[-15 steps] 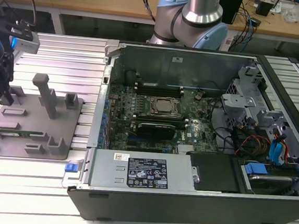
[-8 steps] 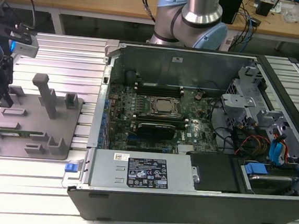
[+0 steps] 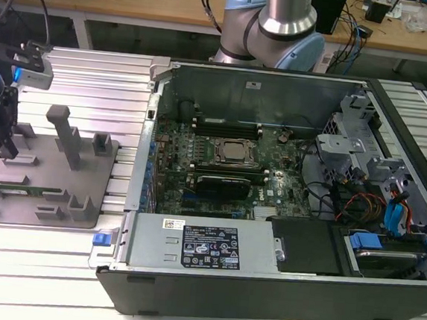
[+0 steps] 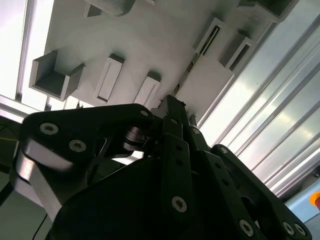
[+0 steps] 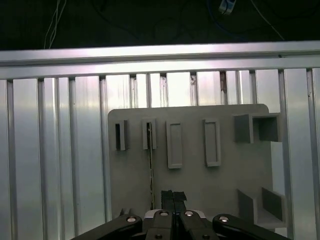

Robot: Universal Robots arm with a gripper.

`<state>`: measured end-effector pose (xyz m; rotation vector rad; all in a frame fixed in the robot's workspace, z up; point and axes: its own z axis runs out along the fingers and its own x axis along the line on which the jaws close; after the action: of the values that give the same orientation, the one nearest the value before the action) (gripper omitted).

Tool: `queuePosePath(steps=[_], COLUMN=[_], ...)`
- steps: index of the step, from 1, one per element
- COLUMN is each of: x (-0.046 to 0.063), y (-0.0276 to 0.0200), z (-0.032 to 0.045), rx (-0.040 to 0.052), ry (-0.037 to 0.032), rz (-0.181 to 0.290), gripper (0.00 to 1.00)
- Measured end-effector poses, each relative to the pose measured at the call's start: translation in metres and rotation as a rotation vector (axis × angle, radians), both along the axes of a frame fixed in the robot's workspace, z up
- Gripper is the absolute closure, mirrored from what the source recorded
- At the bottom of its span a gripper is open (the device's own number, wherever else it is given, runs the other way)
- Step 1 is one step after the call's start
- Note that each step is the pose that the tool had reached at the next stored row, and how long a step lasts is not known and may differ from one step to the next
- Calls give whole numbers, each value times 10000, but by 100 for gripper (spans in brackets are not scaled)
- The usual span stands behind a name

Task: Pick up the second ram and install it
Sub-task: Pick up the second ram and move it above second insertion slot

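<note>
grey fixture plate: second ram stands on edge in a narrow slot | gripper: jaws closed together, gripping nothing, just beside the ram | open computer case: holds motherboard | ram's near end hidden behind the gripper's links in the first wrist view

The ribbed surface is shining like smooth bare aluminium and is throwing back the light. The grey fixture plate is looking like matt plastic. The gripper is showing matt black metal with shiny screw heads. The computer case is wearing a dull dark coat outside, and bare grey sheet metal is showing inside.
</note>
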<state>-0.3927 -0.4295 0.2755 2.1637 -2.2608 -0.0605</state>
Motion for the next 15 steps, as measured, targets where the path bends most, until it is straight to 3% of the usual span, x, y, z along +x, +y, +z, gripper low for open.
queuePosePath(steps=[8, 15], x=[-48, -116], y=[0, -18], z=[-82, -230], rx=[0, 1], ry=[-1, -1], rz=[0, 8], gripper=[92, 92])
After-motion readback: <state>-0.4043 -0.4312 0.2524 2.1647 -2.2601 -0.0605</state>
